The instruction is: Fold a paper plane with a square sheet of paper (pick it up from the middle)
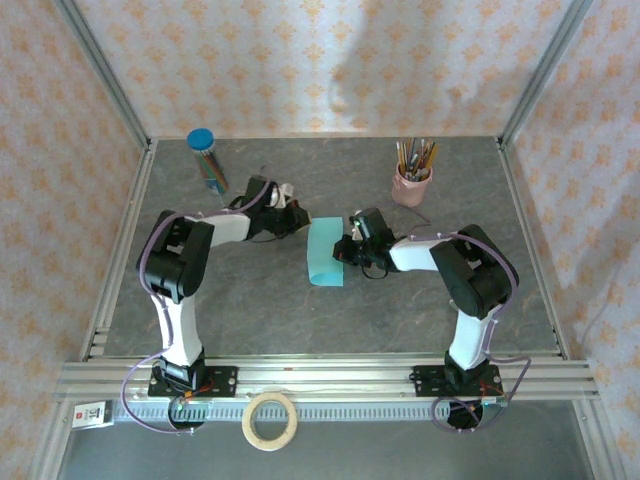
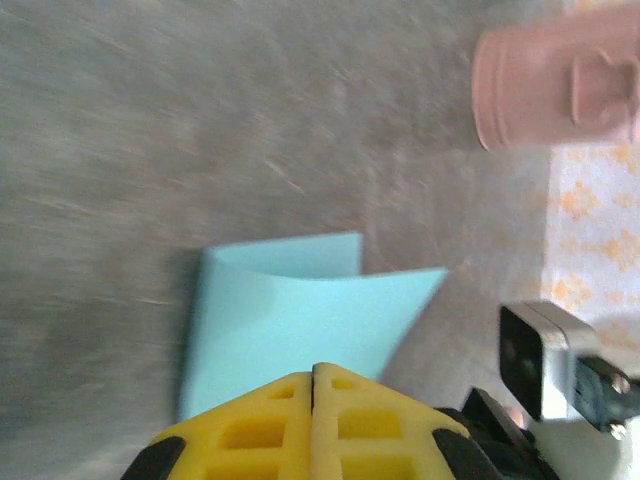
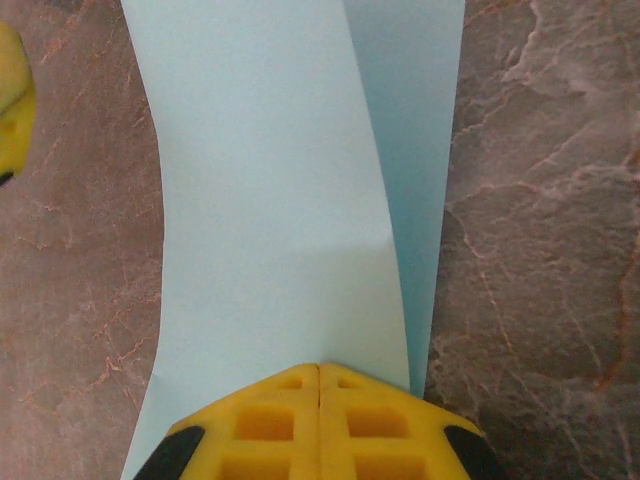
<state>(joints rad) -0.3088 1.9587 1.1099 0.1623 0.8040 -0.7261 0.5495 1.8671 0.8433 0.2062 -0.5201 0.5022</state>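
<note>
1. The grey table [image 1: 240, 310] has the folded square sheet of paper [image 1: 325, 252] in its middle.
2. The right gripper [image 3: 319, 370] sits over the paper's edge, jaws pressed together.
3. The left gripper [image 2: 314, 372] has its jaws pressed together too, and the paper lies right at its tips.

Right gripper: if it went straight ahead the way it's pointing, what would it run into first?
The folded turquoise paper. It lies right at the shut tips of the right gripper and runs on ahead of them. Whether the tips already touch it is hard to judge from this angle.
</note>
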